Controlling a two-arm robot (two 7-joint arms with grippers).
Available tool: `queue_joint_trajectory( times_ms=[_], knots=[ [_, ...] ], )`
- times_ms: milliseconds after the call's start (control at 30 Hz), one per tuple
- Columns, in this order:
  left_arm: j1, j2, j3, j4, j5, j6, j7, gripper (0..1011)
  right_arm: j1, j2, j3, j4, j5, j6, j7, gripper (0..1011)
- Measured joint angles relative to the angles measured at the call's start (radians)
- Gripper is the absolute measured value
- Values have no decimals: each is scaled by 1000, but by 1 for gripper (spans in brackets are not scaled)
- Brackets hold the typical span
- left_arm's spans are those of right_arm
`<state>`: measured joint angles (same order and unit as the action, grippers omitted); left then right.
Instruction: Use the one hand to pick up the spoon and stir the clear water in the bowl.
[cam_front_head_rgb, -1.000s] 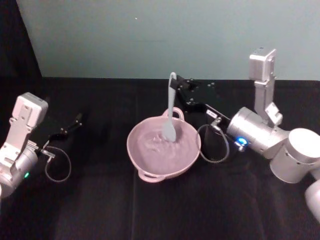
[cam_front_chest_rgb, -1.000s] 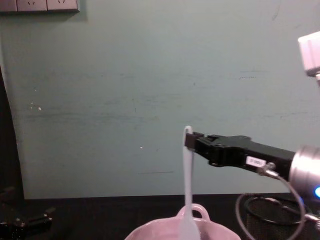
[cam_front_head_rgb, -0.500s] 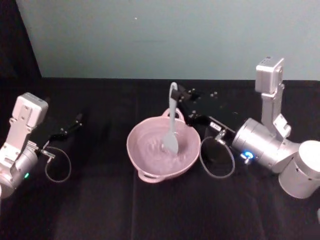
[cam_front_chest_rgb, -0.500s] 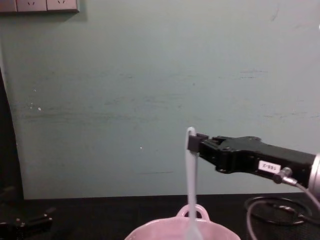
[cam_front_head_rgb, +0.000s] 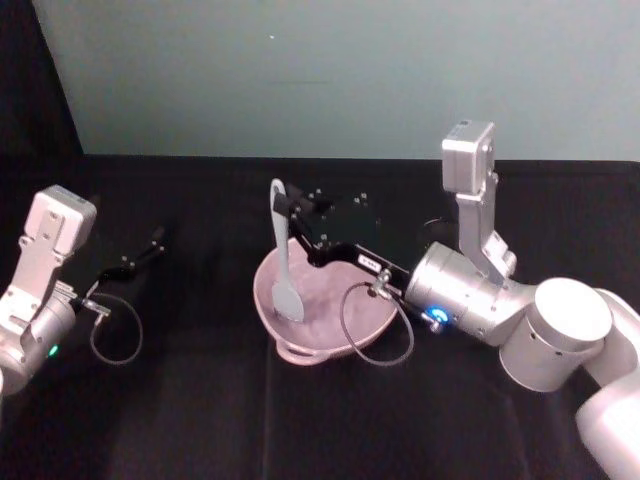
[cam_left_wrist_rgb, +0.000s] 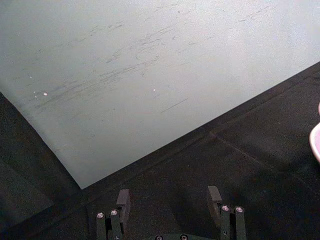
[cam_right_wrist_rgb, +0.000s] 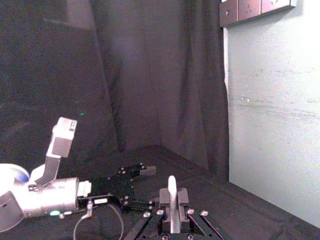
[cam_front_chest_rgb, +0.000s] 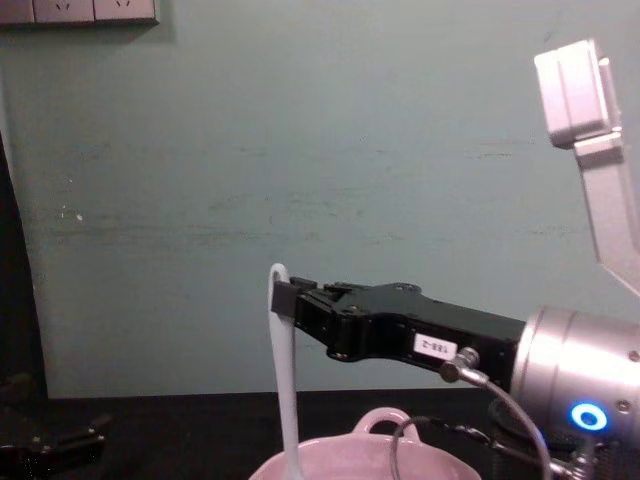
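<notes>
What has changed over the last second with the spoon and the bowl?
The right gripper, still shut on the spoon, swept toward the robot's left, carrying the blade from the right side of the bowl to its left side. The bowl stayed put, and the left gripper stayed parked, open, at the left.

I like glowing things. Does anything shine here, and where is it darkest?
Head view: a blue light glows on the arm whose right gripper holds the spoon; the black table, with the left gripper parked at its left, is darkest. Chest view: same light glows; wall evenly lit.
</notes>
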<state>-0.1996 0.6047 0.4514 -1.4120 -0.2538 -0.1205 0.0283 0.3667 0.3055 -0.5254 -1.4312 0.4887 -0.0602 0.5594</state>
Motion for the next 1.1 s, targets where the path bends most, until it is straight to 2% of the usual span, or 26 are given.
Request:
queue_joint_trajectory(
  times_ms=[333,533,700,833,1100],
  knots=[
    [0,0,0,0,0,0,0,1011,73,-48,14,146,33,-37,22,98],
    [0,0,0,0,0,0,0,1011,92,-48,42,198,44,-49,18,98],
    [0,0,0,0,0,0,0,1011,79,-25,73,188,50,-51,-2,98],
    [0,0,0,0,0,0,0,1011,53,4,101,150,53,-50,-22,98],
    [0,0,0,0,0,0,0,1011,9,40,109,73,33,-29,-44,98]
  ],
)
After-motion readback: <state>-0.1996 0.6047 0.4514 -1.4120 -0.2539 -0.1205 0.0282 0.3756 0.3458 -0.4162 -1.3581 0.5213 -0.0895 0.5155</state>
